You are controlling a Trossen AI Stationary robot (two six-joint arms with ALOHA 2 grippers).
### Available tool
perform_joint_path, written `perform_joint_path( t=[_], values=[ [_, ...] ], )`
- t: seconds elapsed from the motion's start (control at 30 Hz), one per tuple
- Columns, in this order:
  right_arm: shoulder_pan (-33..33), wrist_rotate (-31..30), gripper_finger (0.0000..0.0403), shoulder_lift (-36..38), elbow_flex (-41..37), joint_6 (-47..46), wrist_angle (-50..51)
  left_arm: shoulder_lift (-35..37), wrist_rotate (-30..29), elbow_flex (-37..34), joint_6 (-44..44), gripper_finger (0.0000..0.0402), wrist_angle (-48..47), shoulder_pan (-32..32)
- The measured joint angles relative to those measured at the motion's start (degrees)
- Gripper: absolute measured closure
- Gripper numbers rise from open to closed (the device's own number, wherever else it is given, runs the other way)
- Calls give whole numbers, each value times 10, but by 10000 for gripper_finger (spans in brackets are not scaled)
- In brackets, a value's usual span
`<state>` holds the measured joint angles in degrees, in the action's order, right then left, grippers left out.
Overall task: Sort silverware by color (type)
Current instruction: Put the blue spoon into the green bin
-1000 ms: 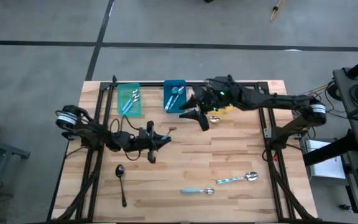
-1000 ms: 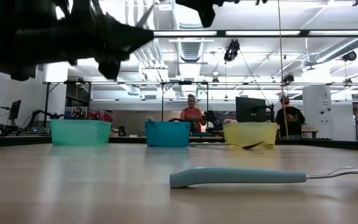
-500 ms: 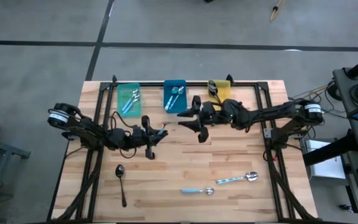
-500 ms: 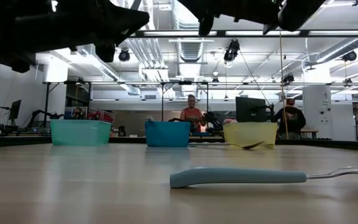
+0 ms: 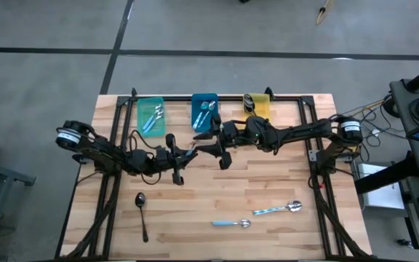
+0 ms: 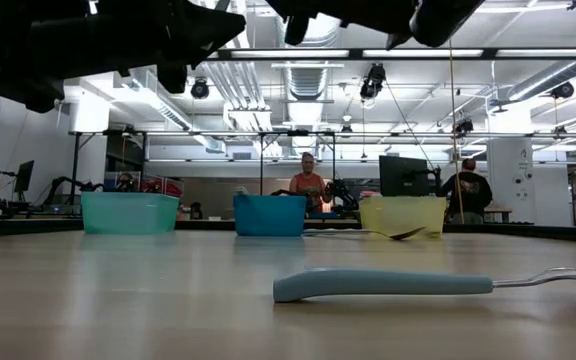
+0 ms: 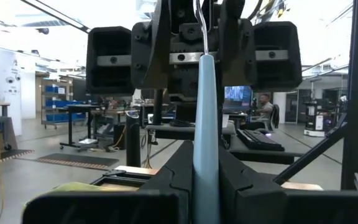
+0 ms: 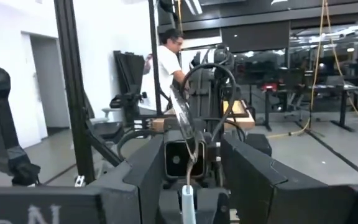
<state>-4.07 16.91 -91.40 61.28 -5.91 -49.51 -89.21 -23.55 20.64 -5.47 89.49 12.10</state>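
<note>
A spoon (image 7: 204, 124) with a light-blue handle and a silver neck is held in the air over the middle of the table, with my left gripper (image 5: 186, 153) shut on it. Its silver end (image 8: 180, 118) points at my right gripper (image 5: 208, 148). That gripper is open and faces the left one, with a finger (image 7: 159, 37) on either side of the silver neck and clear of it. On the table lie a dark spoon (image 5: 141, 207) and two blue-handled spoons (image 5: 231, 223) (image 5: 276, 209). My left gripper pinches the spoon's light-blue handle (image 7: 205, 180) between its two fingers. The fingers come about level from the table's left side, and the spoon runs along them and sticks out ahead. It is lifted clear of the table, silver end foremost and slightly raised.
Teal (image 5: 151, 116), blue (image 5: 204, 110) and yellow (image 5: 257, 105) bins stand in a row at the far edge, with spoons in them. One blue handle (image 6: 383, 284) lies close in the low view. People are in the room behind the table.
My right gripper has gone from beside the blue and yellow bins toward the table's left, toward the left gripper, tipping up to about level, and stays open. My left gripper has risen a little and rolled, keeping its hold on the spoon.
</note>
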Motion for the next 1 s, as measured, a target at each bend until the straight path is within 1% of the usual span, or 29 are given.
perform_joint_path(
  t=[0.2, 0.3, 0.37, 0.47, 0.5, 0.7, 0.83, 0.93, 1.0],
  values=[
    [1, 13, 258, -10, 23, 6, -2, 0, 0, -1, 1, 393, 0, 0],
    [0, 9, 274, -11, 23, 6, 0, 0, 0, -1, 1, 393, 0, 0],
    [0, 9, 301, -10, 21, 6, 1, 0, 0, -1, 1, 393, -1, 0],
    [1, 8, 365, -9, 21, 10, 1, 0, 3, -1, 1, 391, -2, 0],
    [1, 6, 379, -9, 20, 15, 1, 0, 3, -1, 2, 389, -2, 1],
    [0, 3, 391, -6, 20, 15, 15, -1, 0, -1, 4, 385, -6, 1],
    [0, -18, 393, 4, 20, 24, 52, -1, -14, -1, 4, 381, -11, 0],
    [0, -21, 393, 10, 20, 30, 74, -1, -14, -1, 2, 369, -17, 0],
    [0, -21, 394, 11, 20, 30, 83, -1, -23, -1, 2, 354, -23, 0]
  ],
)
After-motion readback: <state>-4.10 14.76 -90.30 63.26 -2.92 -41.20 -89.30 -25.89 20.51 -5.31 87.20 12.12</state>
